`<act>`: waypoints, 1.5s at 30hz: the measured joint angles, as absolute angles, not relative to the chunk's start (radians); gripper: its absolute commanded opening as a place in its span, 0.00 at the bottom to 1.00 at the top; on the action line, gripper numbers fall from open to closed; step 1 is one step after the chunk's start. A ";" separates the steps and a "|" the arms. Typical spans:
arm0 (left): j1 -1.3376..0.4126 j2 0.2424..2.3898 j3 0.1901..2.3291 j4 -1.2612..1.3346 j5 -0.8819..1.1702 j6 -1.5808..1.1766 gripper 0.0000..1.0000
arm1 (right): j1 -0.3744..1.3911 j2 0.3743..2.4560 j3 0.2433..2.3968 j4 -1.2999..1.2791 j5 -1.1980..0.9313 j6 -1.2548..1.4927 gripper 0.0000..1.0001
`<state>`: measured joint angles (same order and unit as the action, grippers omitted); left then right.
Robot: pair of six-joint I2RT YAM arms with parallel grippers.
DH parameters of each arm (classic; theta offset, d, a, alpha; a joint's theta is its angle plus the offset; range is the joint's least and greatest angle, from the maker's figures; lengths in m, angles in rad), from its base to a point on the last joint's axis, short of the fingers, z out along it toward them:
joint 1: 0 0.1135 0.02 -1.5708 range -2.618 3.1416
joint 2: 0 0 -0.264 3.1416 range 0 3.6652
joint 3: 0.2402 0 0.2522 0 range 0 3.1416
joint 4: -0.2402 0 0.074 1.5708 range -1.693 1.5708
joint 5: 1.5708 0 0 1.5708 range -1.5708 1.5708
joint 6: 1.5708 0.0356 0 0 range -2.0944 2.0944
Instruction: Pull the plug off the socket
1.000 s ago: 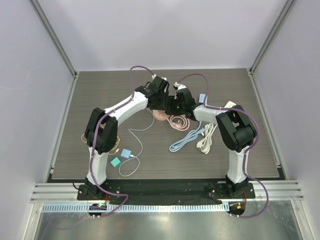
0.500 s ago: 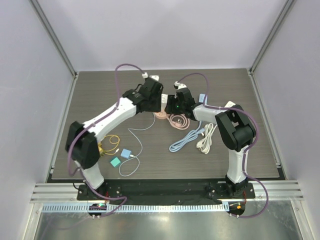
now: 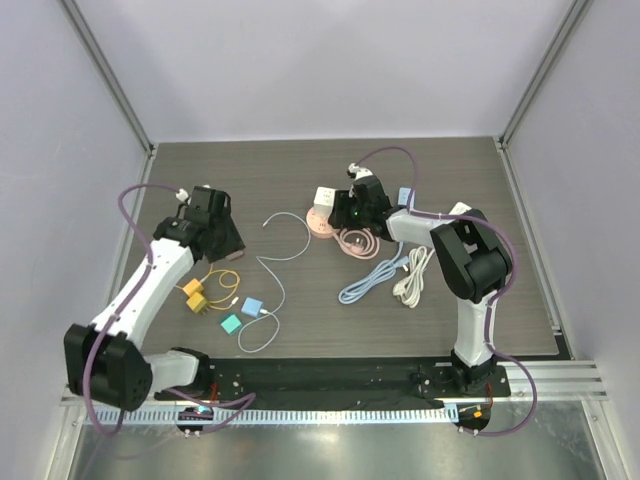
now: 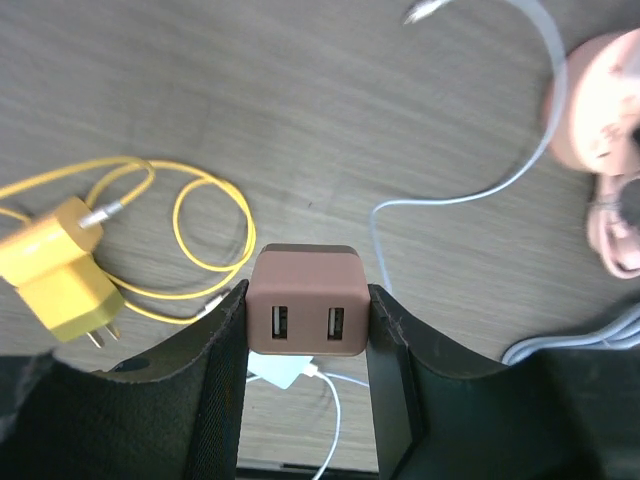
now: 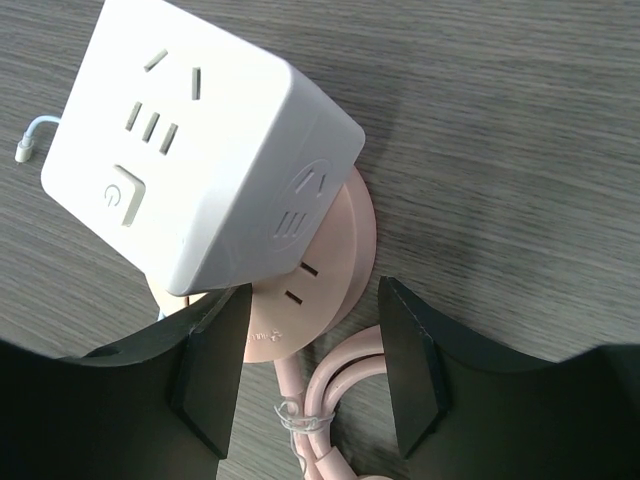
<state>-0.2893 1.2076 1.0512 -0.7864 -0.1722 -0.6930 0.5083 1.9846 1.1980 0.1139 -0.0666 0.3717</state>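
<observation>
Well left of the white cube socket (image 5: 190, 150) on its pink round base (image 5: 335, 262), the left gripper (image 4: 307, 292) is clamping the brown square plug (image 4: 305, 315) by smooth sides, risking a slip onto the surface (image 4: 300, 90), while the right gripper (image 5: 315, 292) is hanging with jaws apart at that base.

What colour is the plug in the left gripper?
The charger plug is brown; clearest in left wrist view.
</observation>
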 measured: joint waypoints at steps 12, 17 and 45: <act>-0.223 1.430 0.978 -0.699 -0.055 -0.734 0.15 | 0.508 1.985 1.193 0.125 -0.081 0.364 0.58; -0.215 1.480 0.973 -0.670 -0.048 -0.752 0.37 | 0.508 1.985 1.193 0.125 -0.083 0.364 0.58; -0.416 1.372 1.224 -0.641 -0.104 -0.661 0.82 | 0.512 1.867 1.058 0.091 -0.163 0.315 0.73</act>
